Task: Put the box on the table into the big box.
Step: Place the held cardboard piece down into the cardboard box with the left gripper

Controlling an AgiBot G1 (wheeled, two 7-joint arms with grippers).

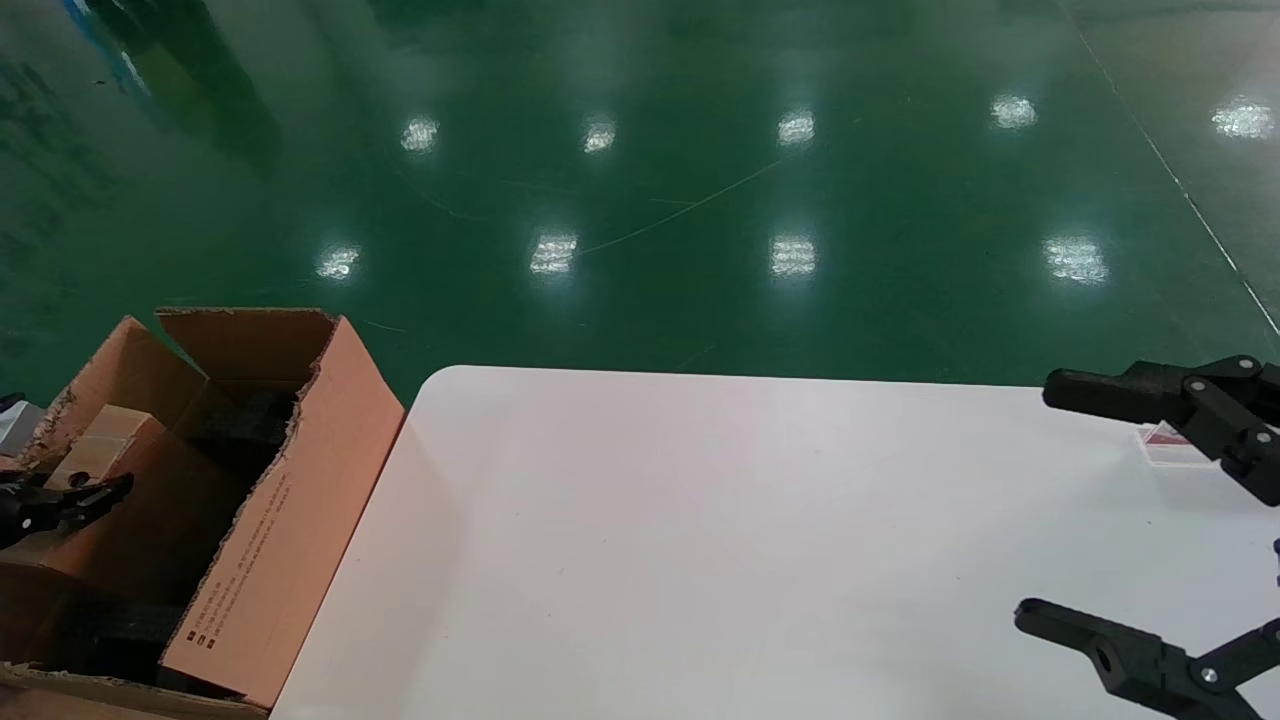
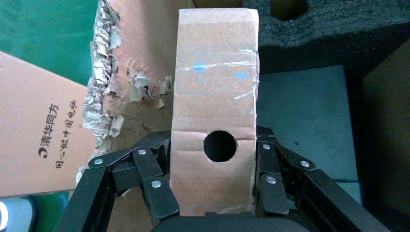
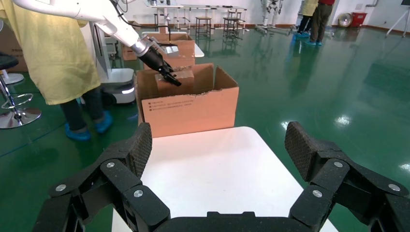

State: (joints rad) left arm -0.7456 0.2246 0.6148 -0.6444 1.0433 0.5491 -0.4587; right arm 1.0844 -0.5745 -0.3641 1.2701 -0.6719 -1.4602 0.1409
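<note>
The table (image 1: 700, 540) is wide and bare in the middle. The big box (image 1: 290, 520) stands just beside its corner, with torn flaps and black foam (image 2: 333, 34) inside. The box (image 2: 215, 111) is over that opening, squeezed by its long sides in the left gripper (image 2: 215, 193). It looks light and stiff, so it should drop in easily. The torn edges could snag it. The right gripper (image 1: 1120, 510) waits wide open over the table
</note>
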